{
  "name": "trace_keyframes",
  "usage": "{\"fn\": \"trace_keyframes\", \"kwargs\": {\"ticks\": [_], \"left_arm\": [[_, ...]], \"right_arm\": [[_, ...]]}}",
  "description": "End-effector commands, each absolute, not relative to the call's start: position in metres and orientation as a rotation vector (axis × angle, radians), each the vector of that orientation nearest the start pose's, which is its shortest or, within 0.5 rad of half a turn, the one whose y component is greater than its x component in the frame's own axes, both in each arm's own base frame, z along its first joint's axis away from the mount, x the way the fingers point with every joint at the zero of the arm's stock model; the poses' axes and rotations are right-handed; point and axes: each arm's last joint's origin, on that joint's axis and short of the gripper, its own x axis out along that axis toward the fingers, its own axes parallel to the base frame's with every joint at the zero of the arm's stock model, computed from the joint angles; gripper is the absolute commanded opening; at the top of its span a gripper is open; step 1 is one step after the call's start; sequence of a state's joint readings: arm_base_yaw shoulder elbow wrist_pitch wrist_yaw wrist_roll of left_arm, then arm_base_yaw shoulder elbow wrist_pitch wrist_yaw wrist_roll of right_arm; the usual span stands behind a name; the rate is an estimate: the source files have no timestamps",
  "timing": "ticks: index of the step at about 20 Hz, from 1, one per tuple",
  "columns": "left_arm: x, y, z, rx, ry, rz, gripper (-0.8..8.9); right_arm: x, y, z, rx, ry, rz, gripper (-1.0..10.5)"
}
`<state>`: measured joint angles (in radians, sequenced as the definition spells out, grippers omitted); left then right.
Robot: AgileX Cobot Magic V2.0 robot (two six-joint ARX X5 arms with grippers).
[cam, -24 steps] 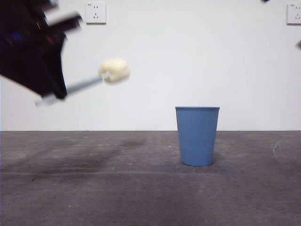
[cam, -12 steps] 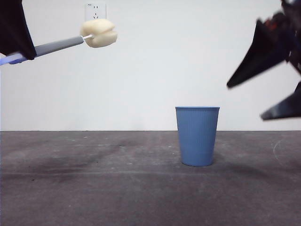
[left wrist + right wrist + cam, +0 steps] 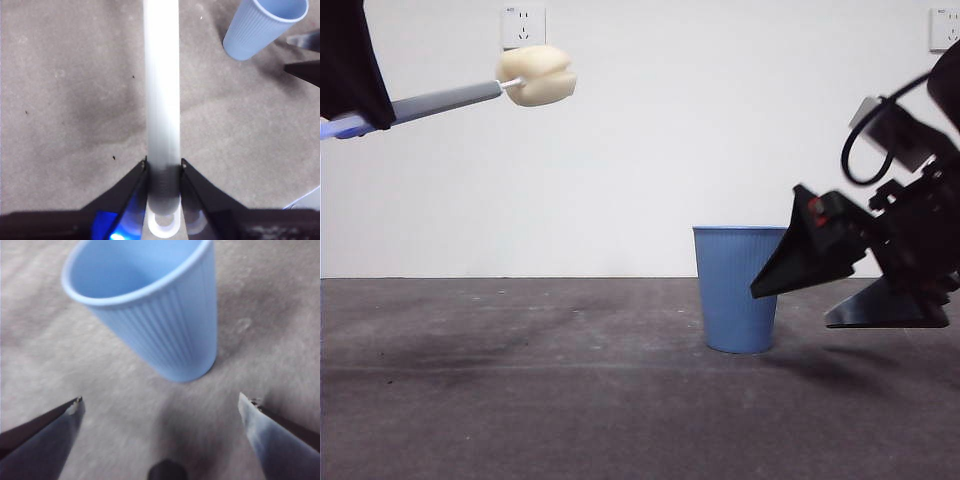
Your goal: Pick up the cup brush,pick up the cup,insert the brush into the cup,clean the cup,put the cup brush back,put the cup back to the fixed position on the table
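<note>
**Blue cup on the desk, brush held aloft**

Blue and ribbed, the cup [image 3: 740, 288] stands upright on the desk [image 3: 520, 400], well back from its near edge. The right gripper [image 3: 800, 295] hangs low just beside it, jaws spread wide. The left gripper [image 3: 163, 167] is clamped on the cup brush [image 3: 470, 95], held high above the desk, sponge head toward the cup.

We see our right gripper [image 3: 825, 295] with black wedge-shaped jaws, red marks, and a looping black cable [image 3: 865, 150]; our left gripper [image 3: 163, 167] glows blue.
</note>
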<state>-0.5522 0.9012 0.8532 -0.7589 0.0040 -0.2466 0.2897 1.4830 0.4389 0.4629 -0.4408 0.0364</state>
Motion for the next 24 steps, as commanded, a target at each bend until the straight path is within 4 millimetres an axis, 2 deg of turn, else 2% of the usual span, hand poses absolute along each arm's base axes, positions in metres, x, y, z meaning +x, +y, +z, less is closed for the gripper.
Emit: {"fn": "trace_keyframes", "kwargs": {"ticks": [1,11,15,19,20,22,24], "left_arm": [[0.145,-0.09,0.289,0.003,0.838,-0.434,-0.08],[0.145,-0.09,0.289,0.003,0.838,-0.432,-0.08],[0.145,-0.09,0.289,0.003,0.838,-0.431,-0.08],[0.145,-0.09,0.289,0.004,0.837,-0.429,-0.08],[0.145,-0.09,0.289,0.004,0.837,-0.429,-0.08],[0.145,-0.09,0.289,0.004,0.837,-0.429,-0.08],[0.145,-0.09,0.289,0.004,0.837,-0.429,-0.08]], "right_arm": [[0.239,0.088,0.127,0.041,0.562,0.706,5.4],[0.254,0.104,0.097,0.003,0.423,0.721,5.4],[0.267,0.11,0.093,0.002,0.409,0.728,5.4],[0.278,0.118,0.098,-0.007,0.374,0.716,5.3],[0.28,0.119,0.099,-0.004,0.369,0.708,4.9],[0.282,0.119,0.101,-0.006,0.362,0.694,3.3],[0.282,0.119,0.101,-0.006,0.363,0.694,2.2]]}}
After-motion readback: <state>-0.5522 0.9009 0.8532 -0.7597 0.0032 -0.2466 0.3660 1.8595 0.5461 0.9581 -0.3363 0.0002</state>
